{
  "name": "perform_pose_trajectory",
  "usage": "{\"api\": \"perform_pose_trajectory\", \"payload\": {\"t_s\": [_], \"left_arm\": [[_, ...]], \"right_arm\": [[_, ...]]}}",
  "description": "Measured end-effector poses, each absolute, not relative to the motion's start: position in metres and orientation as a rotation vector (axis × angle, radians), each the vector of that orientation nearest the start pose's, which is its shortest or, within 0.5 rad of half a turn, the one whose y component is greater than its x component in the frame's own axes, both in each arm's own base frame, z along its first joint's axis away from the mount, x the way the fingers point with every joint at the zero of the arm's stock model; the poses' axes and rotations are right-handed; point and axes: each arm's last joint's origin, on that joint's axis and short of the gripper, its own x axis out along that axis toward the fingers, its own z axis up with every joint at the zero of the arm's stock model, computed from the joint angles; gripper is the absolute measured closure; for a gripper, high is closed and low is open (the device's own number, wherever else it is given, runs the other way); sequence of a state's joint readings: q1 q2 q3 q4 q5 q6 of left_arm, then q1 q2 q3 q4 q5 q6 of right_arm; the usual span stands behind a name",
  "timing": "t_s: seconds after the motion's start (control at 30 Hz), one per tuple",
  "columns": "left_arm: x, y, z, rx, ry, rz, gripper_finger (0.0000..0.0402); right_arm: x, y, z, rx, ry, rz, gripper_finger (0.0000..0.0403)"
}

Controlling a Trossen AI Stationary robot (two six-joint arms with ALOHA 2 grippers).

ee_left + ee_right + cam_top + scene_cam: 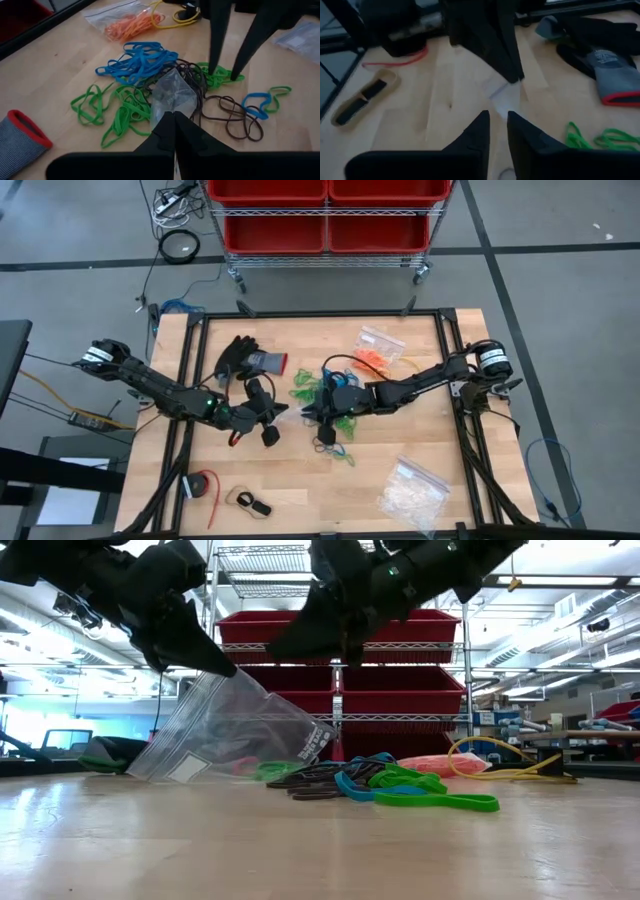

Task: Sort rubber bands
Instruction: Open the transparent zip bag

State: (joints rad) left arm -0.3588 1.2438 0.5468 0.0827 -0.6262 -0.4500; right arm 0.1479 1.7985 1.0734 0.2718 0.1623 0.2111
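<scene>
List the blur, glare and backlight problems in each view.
Low view: bright ceiling lights backlight both arms into silhouettes; the clear plastic bag picks up reflections. Right wrist view: soft all over, the glove and green rubber bands smeared. Left wrist view: sharp on the blue rubber bands, near fingers blurred. High view: evenly lit, no strong shadows.
</scene>
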Motion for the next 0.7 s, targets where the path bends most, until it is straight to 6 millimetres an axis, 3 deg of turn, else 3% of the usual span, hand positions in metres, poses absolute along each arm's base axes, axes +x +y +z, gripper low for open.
{"api": "perform_pose_trajectory", "payload": {"t_s": [0.37, 0.53, 0.7], "left_arm": [[0.227, -0.067, 0.19, -0.149, 0.473, 0.361, 0.0396], [0.227, -0.067, 0.19, -0.149, 0.473, 0.361, 0.0396], [0.227, -0.068, 0.189, -0.151, 0.477, 0.352, 0.0396]], "right_arm": [[0.389, 0.035, 0.203, 0.133, 0.407, -0.076, 0.0307], [0.402, 0.034, 0.18, 0.146, 0.418, -0.035, 0.0295], [0.414, 0.033, 0.155, 0.122, 0.456, -0.104, 0.0286]]}}
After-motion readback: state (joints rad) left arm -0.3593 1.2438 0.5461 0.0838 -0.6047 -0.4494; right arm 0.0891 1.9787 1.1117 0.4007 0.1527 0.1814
